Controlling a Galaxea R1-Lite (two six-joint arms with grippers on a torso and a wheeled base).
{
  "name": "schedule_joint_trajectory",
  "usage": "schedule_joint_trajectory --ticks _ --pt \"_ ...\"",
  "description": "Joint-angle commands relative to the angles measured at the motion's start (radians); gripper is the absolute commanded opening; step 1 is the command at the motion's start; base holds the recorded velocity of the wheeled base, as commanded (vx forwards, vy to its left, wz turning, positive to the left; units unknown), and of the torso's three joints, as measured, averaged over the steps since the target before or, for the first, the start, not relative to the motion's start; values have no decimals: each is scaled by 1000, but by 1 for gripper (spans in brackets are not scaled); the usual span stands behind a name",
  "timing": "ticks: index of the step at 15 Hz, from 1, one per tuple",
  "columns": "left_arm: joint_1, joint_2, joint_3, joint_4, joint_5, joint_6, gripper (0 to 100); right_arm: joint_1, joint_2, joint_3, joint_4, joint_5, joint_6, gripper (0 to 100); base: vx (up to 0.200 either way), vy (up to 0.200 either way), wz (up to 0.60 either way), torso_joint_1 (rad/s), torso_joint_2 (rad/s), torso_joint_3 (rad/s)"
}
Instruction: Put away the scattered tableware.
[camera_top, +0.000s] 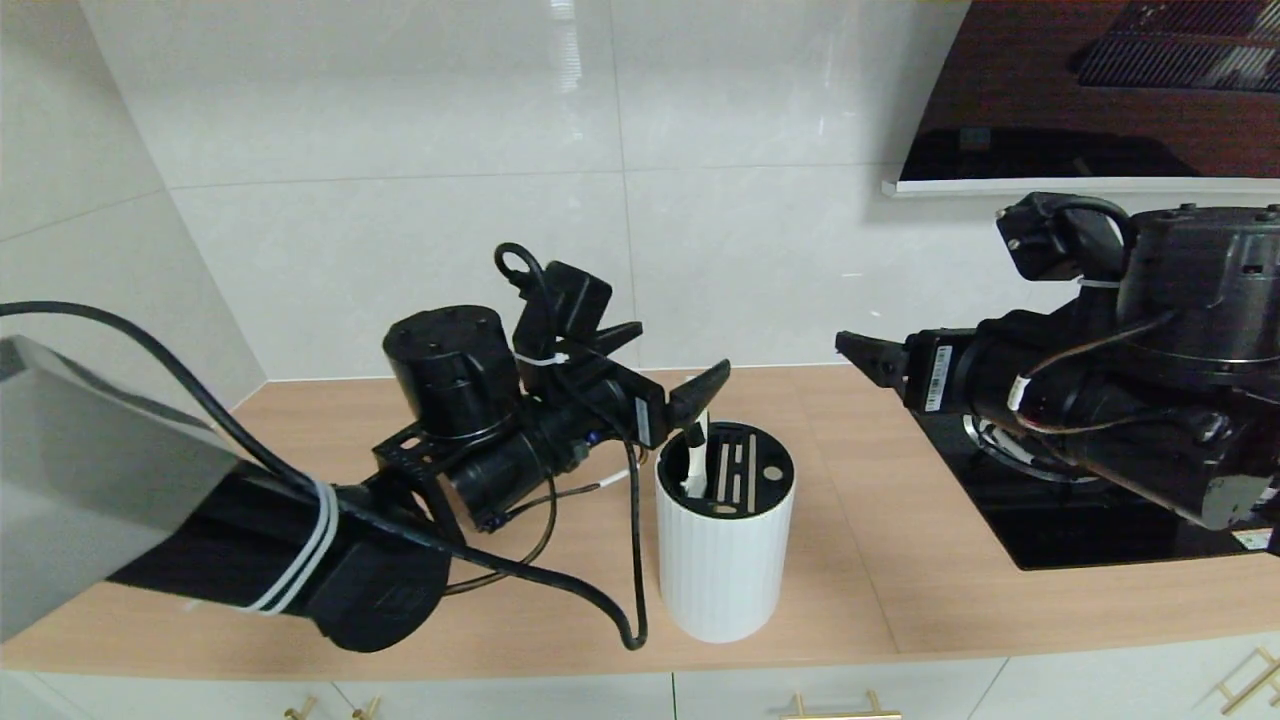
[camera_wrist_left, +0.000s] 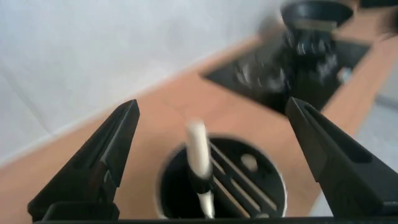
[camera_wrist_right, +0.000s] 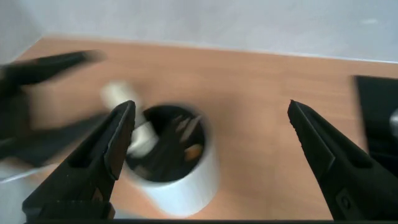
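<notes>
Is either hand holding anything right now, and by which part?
Nothing is held. The left hand and right hand are both open; the white-handled utensil stands free in the white holder.

Bright, even light; glare streaks the wall tiles (camera_top: 565, 40), and soft shadows lie on the counter (camera_top: 860, 560).

A white, ribbed, round holder (camera_top: 722, 570) with a black slotted top stands upright on the counter, just below the spread jaws of the left gripper (camera_top: 672, 358). A utensil (camera_top: 700, 445) with a white handle and a dark band stands nearly upright in the slot on the holder's side nearest that gripper. Its tip rises toward the gap between those jaws. The holder lies apart from the parted jaws of the right gripper (camera_wrist_right: 210, 106), ahead of and below them.
</notes>
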Motion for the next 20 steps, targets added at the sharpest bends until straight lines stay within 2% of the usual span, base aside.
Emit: schedule_joint_trajectory --ticks 1,2,3,5,6,7,8,10,12,13,14,15,16,17,18,19,20 --pt "64 -325 182 -73 69 -18 100 -110 -206 185 -14 -29 -4 100 0 0 0 0 0 0" --pt "67 -368 208 -74 78 -16 100 -134 -239 207 -14 -28 -10 100 0 0 0 0 0 0" --pt "89 -490 295 -71 110 -16 100 -180 -328 254 -12 -26 -25 100 0 0 0 0 0 0" --pt "170 -716 452 -28 118 -11 100 -288 -505 349 -9 34 -48 100 0 0 0 0 0 0" --pt "244 -822 519 30 118 -14 100 -315 -614 409 -3 80 -80 100 0 0 0 0 0 0" --pt "274 -875 550 58 118 -14 100 -328 -663 444 1 93 -89 100 0 0 0 0 0 0" --pt "303 -1035 625 162 118 -18 100 -348 -793 540 20 101 -120 100 0 0 0 0 0 0" --pt "303 -1293 670 387 119 -16 100 -349 -970 599 98 73 -157 100 0 0 0 0 0 0" --pt "303 -1598 653 760 118 -18 100 -351 -1171 604 285 57 -162 100 0 0 0 0 0 0" --pt "331 -1707 644 937 113 -33 100 -351 -1267 606 382 57 -174 100 0 0 0 0 0 0" --pt "368 -1777 650 1036 100 -85 100 -351 -1365 606 458 54 -189 100 0 0 0 0 0 0" --pt "371 -1791 651 1052 93 -96 100 -351 -1384 606 475 52 -191 100 0 0 0 0 0 0" --pt "406 -1848 656 1082 63 -172 100 -427 -1461 606 546 50 -188 100 0 0 0 0 0 0" --pt "426 -1848 656 1072 86 -222 100 -437 -1459 606 540 41 -183 100 0 0 0 0 0 0" --pt "449 -1848 662 1041 118 -257 100 -460 -1459 599 527 34 -185 100 0 0 0 0 0 0" --pt "474 -1849 680 1007 135 -263 100 -501 -1459 599 520 40 -186 100 0 0 0 0 0 0" --pt "537 -1869 713 973 132 -260 100 -516 -1459 606 518 35 -181 100 0 0 0 0 0 0"
